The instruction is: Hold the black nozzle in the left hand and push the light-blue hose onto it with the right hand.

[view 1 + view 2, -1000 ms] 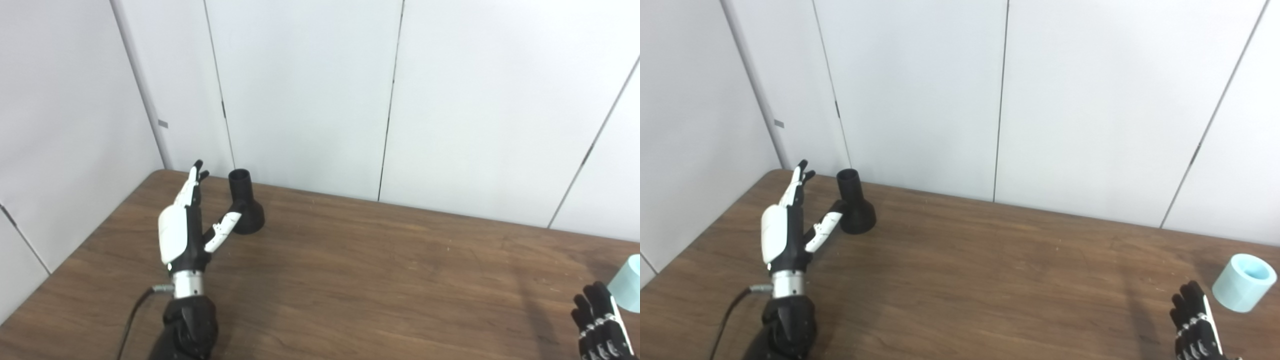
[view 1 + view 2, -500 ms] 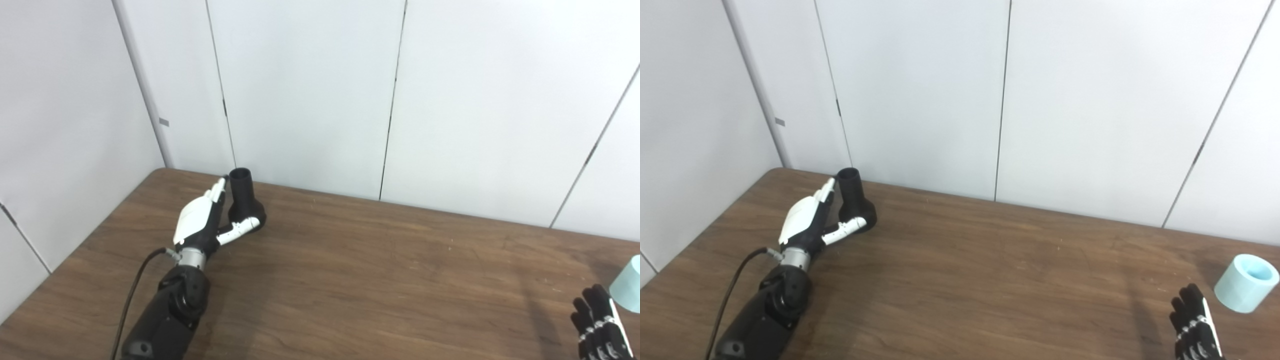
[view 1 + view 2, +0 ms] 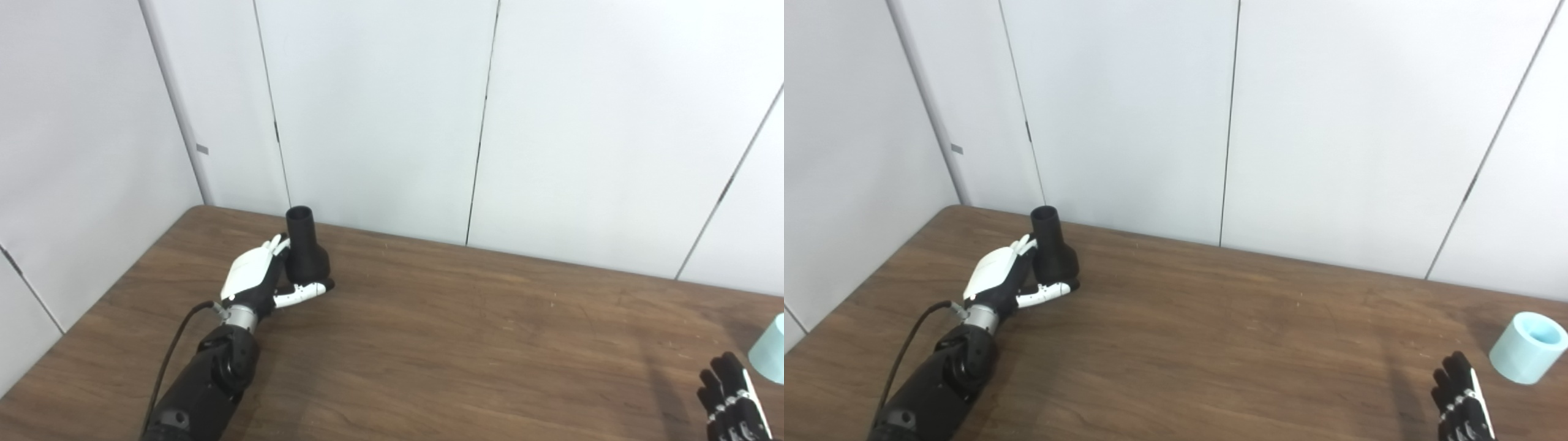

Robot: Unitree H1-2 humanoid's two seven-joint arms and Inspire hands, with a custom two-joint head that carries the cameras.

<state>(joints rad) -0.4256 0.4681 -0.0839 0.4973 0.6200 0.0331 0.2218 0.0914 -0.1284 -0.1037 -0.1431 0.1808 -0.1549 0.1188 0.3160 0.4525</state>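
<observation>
left hand (image 3: 257, 278) open against black nozzle (image 3: 304, 245), upright, table (image 3: 429, 343) 10 o'clock | right hand (image 3: 1461, 401) 4 o'clock, fingers apart, holds nothing | light-blue hose (image 3: 1527, 346) just beside, not touching

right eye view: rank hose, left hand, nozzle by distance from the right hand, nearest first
From the right hand, at the bottom right edge:
1. Hose: just up and to its right, near the table's right end.
2. Nozzle: far left, upright near the back wall.
3. Left hand: right against the nozzle's left side, a shade farther out; these two are nearly level.
</observation>
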